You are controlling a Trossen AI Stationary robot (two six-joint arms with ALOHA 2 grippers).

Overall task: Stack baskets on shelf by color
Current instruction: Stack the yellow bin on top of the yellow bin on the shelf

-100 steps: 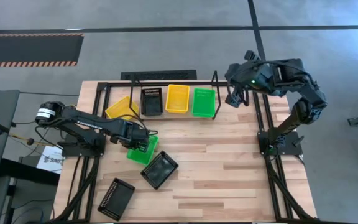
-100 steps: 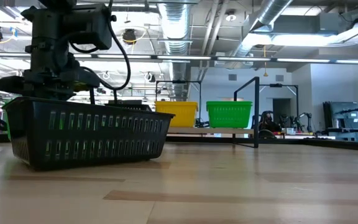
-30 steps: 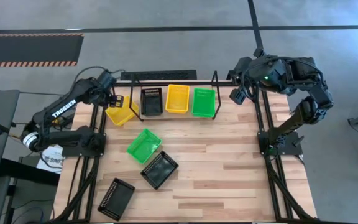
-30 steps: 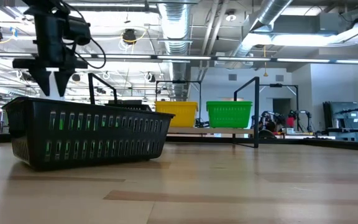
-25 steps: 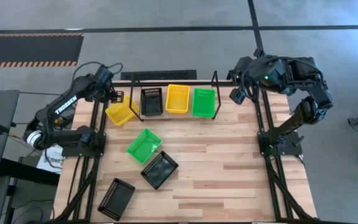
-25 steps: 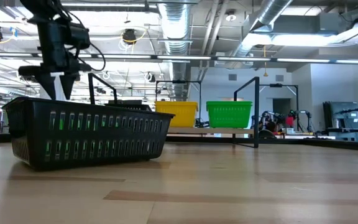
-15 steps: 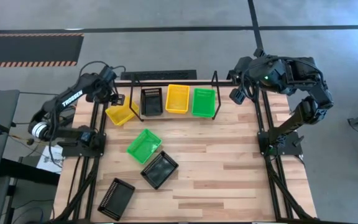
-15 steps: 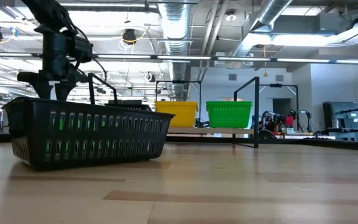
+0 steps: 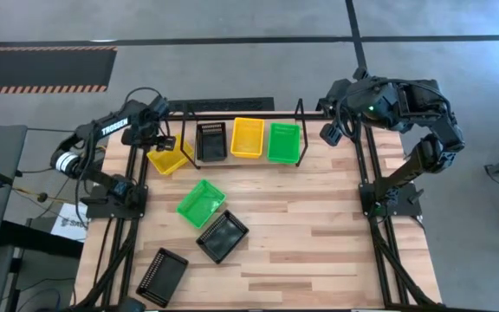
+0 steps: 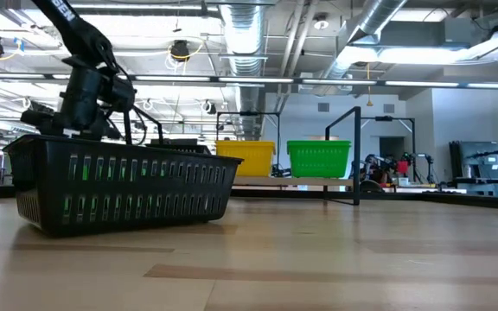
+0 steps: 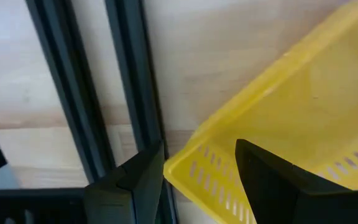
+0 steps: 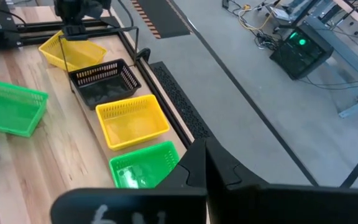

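Observation:
My left gripper (image 9: pixel 162 140) hangs open, pointing down, over the loose yellow basket (image 9: pixel 168 157) at the table's far left. In the left wrist view one finger (image 11: pixel 135 180) stands outside that basket's corner wall (image 11: pixel 197 165) and the other (image 11: pixel 272 180) inside it. The shelf (image 9: pixel 232 108) at the far edge holds a black (image 9: pixel 211 141), a yellow (image 9: pixel 248 138) and a green basket (image 9: pixel 283 142). A green basket (image 9: pixel 201 203) and two black ones (image 9: pixel 223 236) (image 9: pixel 162 276) lie loose on the table. My right gripper (image 9: pixel 329 132) waits shut, raised at the far right.
The black frame tubes (image 11: pixel 129 93) run along the table's left edge right beside the yellow basket. In the low view the near black basket (image 10: pixel 119 194) hides my left gripper's fingertips. The table's right half is bare wood (image 9: pixel 319 225).
My left gripper has moved from the loose green basket to the loose yellow basket, tipping until it points straight down. Its fingers have opened. No basket has moved.

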